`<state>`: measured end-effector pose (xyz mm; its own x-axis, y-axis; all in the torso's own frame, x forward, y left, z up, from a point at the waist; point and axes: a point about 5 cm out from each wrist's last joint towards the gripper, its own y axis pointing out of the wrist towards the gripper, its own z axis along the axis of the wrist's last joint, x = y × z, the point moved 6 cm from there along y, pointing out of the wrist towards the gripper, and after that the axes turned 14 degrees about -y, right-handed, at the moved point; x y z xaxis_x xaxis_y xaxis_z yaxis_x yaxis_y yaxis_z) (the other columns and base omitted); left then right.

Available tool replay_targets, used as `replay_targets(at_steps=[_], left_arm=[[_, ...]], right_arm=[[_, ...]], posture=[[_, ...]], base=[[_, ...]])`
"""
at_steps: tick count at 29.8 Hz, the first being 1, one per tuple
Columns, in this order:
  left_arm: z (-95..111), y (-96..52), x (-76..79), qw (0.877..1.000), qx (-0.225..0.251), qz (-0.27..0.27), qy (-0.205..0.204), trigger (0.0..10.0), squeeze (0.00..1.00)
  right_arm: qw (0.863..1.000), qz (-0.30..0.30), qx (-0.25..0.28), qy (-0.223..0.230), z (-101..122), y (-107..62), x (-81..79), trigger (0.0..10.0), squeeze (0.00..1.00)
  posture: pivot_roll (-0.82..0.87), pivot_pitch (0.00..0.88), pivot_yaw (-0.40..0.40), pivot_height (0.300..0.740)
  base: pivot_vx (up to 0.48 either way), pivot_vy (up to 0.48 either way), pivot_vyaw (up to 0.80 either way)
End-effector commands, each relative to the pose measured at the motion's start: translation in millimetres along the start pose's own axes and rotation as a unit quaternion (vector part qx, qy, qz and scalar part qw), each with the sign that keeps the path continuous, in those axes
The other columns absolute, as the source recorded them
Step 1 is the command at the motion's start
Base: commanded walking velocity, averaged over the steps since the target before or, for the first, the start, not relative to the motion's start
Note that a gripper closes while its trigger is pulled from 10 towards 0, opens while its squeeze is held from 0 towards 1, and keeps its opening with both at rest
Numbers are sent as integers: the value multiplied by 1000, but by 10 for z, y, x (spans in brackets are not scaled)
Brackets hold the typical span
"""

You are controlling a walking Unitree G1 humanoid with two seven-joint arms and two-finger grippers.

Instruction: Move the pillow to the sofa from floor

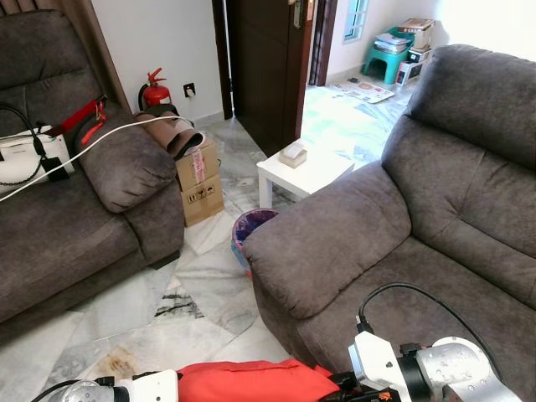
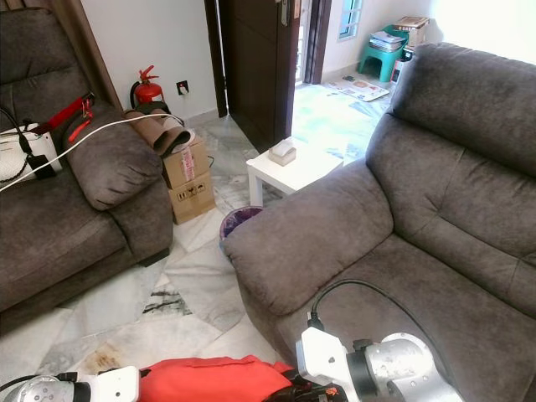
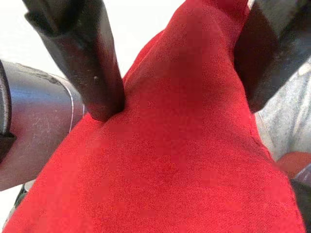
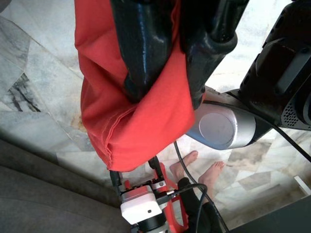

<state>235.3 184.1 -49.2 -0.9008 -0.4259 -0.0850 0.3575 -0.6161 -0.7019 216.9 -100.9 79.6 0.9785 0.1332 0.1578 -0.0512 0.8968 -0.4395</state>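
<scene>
We have the red pillow off the floor and held between both arms, low in front of us, just short of the grey sofa on our right. Carry step, lift done, placement not yet made.

Left gripper: the two black fingers sit fairly wide, straddling a ridge of the red fabric and pressing into it, so it is holding the pillow. Right gripper: fingers narrow, pinched on a fold of the pillow, the rest of the cover hanging below over the marble floor.

Next move, as we judge it: raise the pillow above the sofa's seat cushion and swing it right, over the front edge, then let go with both. The near armrest of the sofa bulges up higher than the seat, so we'd go around its front rather than across it.

Room around the sofa: the floor strip left of the armrest is open. Behind the armrest, touching or nearly so, stands a white side table, with a purple bin beside it; neither is in the path. The sofa's seat is bare apart from our own black cable looping over it, which might snag.

A person's bare feet show on the floor near our base, beside the left arm.
</scene>
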Motion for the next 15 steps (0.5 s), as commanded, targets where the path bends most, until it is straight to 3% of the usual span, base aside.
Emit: replay_targets(at_steps=[1, 15], left_arm=[[-8, 20, 57, 1000, 6, -12, -19, 0, 0], [-38, 32, 147, 998, 4, -40, -53, 0, 0]], right_arm=[[997, -17, 49, -54, 314, -53, 99, 10000, 0], [998, -19, 48, -47, 297, -37, 74, 10000, 0]], posture=[[21, 78, 24, 740], [19, 79, 25, 740]], base=[[0, 0, 0], [0, 0, 0]])
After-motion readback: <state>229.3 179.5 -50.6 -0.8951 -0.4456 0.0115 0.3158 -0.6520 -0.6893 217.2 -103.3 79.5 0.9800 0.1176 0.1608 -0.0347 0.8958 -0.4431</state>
